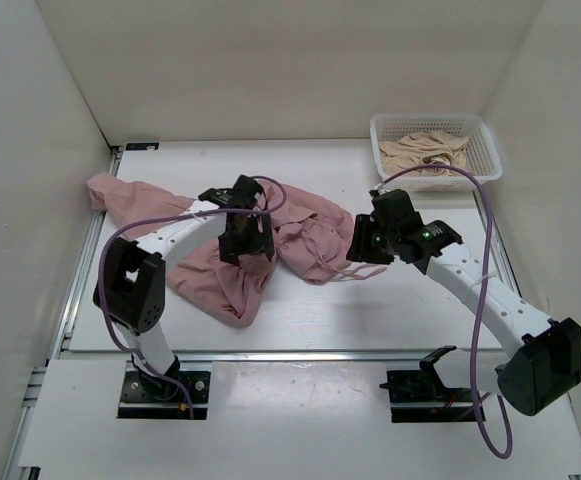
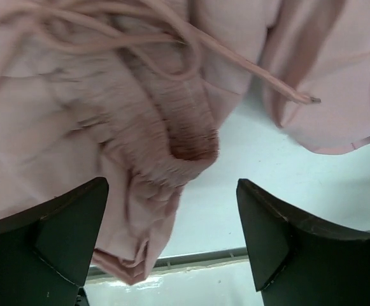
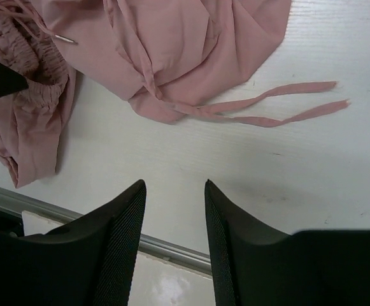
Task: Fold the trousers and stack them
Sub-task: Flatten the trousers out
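The dusty-pink trousers (image 1: 220, 275) lie crumpled across the table from the back left to the middle. My left gripper (image 1: 245, 243) hovers over their middle, open and empty. In the left wrist view the gathered waistband (image 2: 172, 127) and drawstring (image 2: 248, 73) lie just beyond the spread fingers (image 2: 64, 236), and the gripper (image 2: 172, 191) holds nothing. My right gripper (image 1: 363, 250) is at the trousers' right edge, open and empty. In the right wrist view it (image 3: 174, 186) is over bare table, with the trousers (image 3: 185, 44) and two drawstring tails (image 3: 280, 105) ahead of it.
A white basket (image 1: 482, 130) with folded beige garments (image 1: 425, 150) stands at the back right corner. White walls close in the table on the left, back and right. A metal rail (image 1: 270, 353) runs along the table's near edge.
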{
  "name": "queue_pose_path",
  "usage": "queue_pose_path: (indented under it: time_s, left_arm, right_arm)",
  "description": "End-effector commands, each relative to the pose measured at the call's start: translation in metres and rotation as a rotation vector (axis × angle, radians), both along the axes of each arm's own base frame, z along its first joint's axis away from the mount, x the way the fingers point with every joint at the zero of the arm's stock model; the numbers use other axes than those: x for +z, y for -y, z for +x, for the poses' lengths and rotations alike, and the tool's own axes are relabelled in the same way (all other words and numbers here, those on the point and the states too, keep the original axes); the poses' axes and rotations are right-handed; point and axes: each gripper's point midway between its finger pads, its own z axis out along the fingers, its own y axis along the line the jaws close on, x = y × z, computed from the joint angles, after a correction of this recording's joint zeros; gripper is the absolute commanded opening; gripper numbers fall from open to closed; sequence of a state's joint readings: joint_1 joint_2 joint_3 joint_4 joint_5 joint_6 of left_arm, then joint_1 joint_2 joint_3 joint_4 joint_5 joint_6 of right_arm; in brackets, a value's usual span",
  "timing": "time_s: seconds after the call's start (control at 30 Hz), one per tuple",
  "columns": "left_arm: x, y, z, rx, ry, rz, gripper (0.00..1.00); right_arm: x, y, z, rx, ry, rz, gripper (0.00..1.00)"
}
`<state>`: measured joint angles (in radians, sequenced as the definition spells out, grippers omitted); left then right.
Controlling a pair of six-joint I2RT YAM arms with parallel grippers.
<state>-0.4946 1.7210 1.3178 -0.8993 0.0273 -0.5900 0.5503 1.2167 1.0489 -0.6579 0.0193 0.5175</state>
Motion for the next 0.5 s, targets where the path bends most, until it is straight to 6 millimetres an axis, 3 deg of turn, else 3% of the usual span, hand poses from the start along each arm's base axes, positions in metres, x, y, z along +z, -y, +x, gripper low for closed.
queue_pose_path:
  time_s: [0.0, 0.13, 0.2, 0.23, 0.27, 0.3, 0.33, 0.4, 0.43, 0.47]
  left_arm:
    - [-0.012, 0.020, -0.001, -0.029, 0.009, 0.030, 0.94]
    - [-0.034, 0.031, -0.002, -0.073, -0.014, 0.095, 0.94]
    - [-0.038, 0.030, 0.002, -0.074, -0.003, 0.138, 0.84]
    - [-0.036, 0.027, 0.003, -0.070, -0.001, 0.155, 0.58]
    - [-0.032, 0.024, 0.004, -0.065, 0.005, 0.173, 0.39]
    - [-0.020, 0.021, 0.016, -0.049, 0.049, 0.206, 0.22]
    - [-0.008, 0.010, 0.013, -0.031, 0.043, 0.253, 0.12]
    - [0.020, 0.000, 0.022, 0.007, 0.096, 0.305, 0.10]
    - [0.053, -0.001, 0.037, 0.036, 0.187, 0.307, 0.10]
    - [0.069, -0.011, 0.034, 0.044, 0.195, 0.341, 0.10]
  right_arm:
    - [0.000, 0.002, -0.006, 0.005, -0.006, 0.007, 0.47]
    - [0.009, 0.003, -0.005, -0.010, 0.019, 0.019, 0.48]
    - [0.009, 0.003, -0.005, -0.010, 0.019, 0.019, 0.48]
    - [0.011, 0.003, -0.005, -0.010, 0.018, 0.018, 0.48]
    - [0.011, 0.003, -0.005, -0.010, 0.018, 0.018, 0.48]
    - [0.012, 0.006, -0.007, -0.016, 0.019, 0.010, 0.48]
    - [0.012, 0.006, -0.007, -0.016, 0.019, 0.010, 0.48]
    - [0.018, 0.007, -0.005, -0.024, 0.041, 0.013, 0.48]
    - [0.018, 0.007, -0.005, -0.024, 0.041, 0.013, 0.48]
    - [0.022, 0.008, -0.002, -0.031, 0.054, 0.012, 0.48]
